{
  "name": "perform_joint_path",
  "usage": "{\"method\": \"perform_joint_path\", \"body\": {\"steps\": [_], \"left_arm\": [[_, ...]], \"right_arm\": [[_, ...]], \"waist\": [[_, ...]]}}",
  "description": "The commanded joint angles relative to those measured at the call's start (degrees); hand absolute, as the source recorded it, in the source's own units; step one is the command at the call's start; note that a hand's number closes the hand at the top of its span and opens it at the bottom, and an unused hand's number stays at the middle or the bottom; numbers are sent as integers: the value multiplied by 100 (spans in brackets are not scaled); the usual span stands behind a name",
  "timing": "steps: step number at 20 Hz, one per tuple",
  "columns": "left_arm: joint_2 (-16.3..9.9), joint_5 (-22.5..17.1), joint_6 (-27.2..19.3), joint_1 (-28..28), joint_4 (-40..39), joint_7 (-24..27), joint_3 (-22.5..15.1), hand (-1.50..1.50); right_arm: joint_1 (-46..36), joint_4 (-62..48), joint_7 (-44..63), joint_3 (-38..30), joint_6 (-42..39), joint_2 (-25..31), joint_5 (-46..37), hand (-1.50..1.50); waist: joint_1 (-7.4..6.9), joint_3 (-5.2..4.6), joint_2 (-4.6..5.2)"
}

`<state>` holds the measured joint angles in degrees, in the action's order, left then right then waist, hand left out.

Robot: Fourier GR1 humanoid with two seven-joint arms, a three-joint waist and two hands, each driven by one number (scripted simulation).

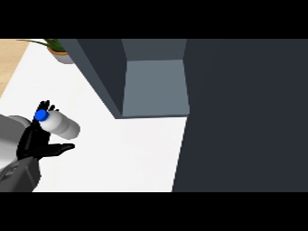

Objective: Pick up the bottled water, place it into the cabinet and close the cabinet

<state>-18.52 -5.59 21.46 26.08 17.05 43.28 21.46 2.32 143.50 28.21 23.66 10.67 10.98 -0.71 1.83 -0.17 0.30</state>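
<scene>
at the frame's left, the left hand [39, 143] is open beside the bottled water [61, 124], which stands on the white worktop [129, 153]; open cabinet [155, 85] upper centre.

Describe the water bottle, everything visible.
The bottled water is a pale, whitish bottle with a blue cap. It looks tilted, cap toward the upper left, body running down to the right. The left hand is open around it, black fingers showing behind the cap and the thumb below the body. It stands on the white counter, left of the open cabinet.
</scene>
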Motion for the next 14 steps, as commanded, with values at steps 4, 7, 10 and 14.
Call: {"method": "perform_joint_path", "body": {"steps": [4, 7, 10, 14], "left_arm": [[231, 20, 285, 14, -432, 631, 6, -150], [-16, -181, 538, 270, -555, 310, 193, -150], [227, -114, 583, 358, -527, 350, 79, 150], [263, -134, 956, 425, -553, 196, 39, 150]], "right_arm": [[278, 758, 278, -43, 55, 94, -27, -150], [442, 802, -42, -89, -4, 139, 39, -150], [299, 733, 171, -158, 1, 149, 134, -150], [238, 760, 219, -254, 87, 110, 51, -150]], "waist": [[15, -4, 13], [47, -4, 17], [7, -4, 15], [-5, -4, 8]]}}
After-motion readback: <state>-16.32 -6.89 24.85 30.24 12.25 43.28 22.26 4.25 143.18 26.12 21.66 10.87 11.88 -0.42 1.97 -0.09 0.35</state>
